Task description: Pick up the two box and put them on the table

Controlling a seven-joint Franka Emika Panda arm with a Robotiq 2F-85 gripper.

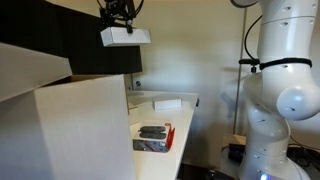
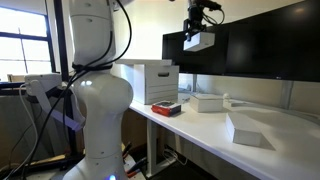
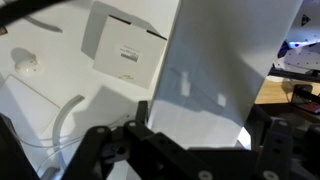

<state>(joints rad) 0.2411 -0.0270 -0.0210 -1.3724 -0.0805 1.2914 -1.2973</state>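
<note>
Wrist view | your gripper (image 1: 121, 24) is clamping one white box (image 3: 215, 70) aloft | it's looking light and crushable, so mid-sides are suiting it

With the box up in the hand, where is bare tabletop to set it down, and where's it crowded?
Bare table runs along the front edge between the red-edged printed box and the flat white box, and behind that box toward the wall. Crowded: the carton, printed box and small white box sit close together. The hand holds another box.
</note>
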